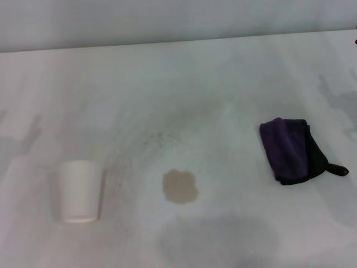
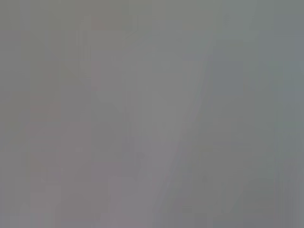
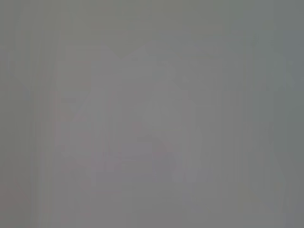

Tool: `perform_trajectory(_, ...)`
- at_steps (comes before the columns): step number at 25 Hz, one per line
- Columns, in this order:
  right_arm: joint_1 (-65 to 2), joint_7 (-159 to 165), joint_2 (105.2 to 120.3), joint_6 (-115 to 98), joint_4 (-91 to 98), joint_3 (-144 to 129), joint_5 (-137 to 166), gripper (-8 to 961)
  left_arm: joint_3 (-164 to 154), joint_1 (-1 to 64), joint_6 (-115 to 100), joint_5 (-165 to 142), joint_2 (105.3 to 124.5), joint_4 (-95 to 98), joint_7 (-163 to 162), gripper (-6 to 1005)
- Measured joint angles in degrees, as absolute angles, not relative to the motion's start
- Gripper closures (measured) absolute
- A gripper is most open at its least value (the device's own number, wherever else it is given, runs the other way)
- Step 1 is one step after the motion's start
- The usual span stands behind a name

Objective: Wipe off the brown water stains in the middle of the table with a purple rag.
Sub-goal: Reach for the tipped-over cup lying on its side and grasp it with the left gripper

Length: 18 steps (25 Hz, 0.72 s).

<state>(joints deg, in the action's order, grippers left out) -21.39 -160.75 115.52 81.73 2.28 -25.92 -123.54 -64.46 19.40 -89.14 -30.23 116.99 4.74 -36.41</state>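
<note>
A small tan-brown stain (image 1: 180,186) with a lobed edge lies on the white table (image 1: 223,84) near its middle front. The purple rag (image 1: 293,150), folded, with black edging and a black loop tag, lies flat on the table to the right of the stain, well apart from it. Neither gripper shows in the head view. Both wrist views show only a flat grey field with nothing recognisable in them.
A white cup (image 1: 80,191) lies on its side on the table to the left of the stain. The table's far edge meets a pale wall at the back. Soft grey shadows lie at the front centre and along both sides.
</note>
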Motion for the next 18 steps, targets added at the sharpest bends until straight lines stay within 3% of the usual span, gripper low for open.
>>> perform_trajectory(8, -21.4, -160.7, 115.39, 81.4, 2.4, -25.9, -123.6, 111, -64.5, 17.9, -79.8, -41.3, 112.93, 15.6, -58.3, 137)
perform_trajectory(18, -21.6, -160.5, 115.4, 81.4, 2.4, -25.9, -123.5, 111, -60.2, 11.3, -70.8, -69.3, 111.4, 44.2, -94.5, 137)
